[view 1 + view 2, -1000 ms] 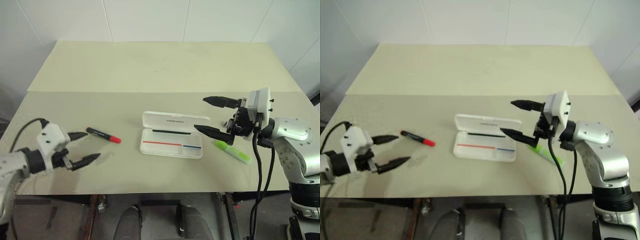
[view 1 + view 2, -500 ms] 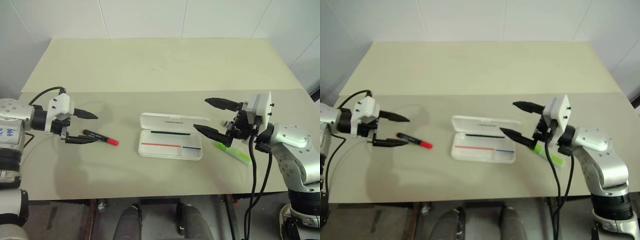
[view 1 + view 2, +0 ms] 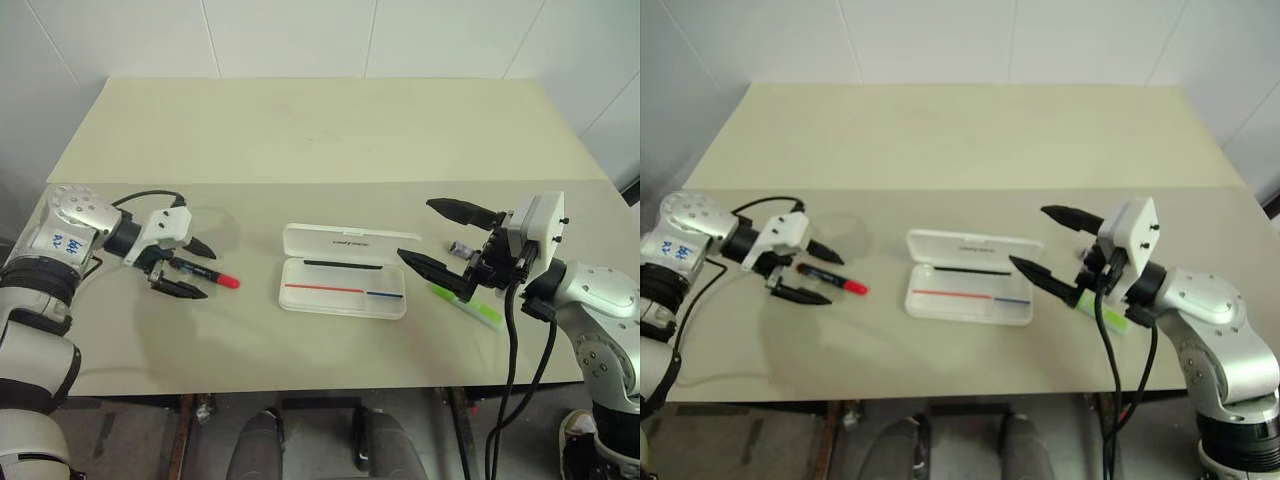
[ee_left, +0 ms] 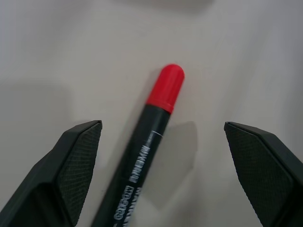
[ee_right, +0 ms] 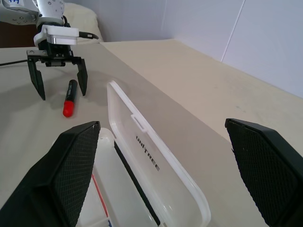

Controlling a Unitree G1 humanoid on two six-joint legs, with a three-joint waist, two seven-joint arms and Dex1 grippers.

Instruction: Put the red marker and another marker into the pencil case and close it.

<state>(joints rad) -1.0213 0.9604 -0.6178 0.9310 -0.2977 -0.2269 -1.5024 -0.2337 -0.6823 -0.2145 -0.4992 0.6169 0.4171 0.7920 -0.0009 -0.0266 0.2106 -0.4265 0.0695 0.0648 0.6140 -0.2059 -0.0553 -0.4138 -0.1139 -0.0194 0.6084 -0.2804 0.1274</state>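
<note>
On the left of your beige table [image 3: 320, 140], the red marker [image 3: 205, 271] lies lengthwise, cap toward the pencil case [image 3: 345, 283]; left gripper [image 3: 193, 269] straddles it unclenched, right gripper [image 3: 438, 238] gapes empty.

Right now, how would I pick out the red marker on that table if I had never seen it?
Start at the open white pencil case in the middle of the beige table, then look towards the robot's left. The red marker lies flat there, between the open black fingers of the left gripper. Its slim black barrel and bright red cap set it apart from the chunky green highlighter.
</note>
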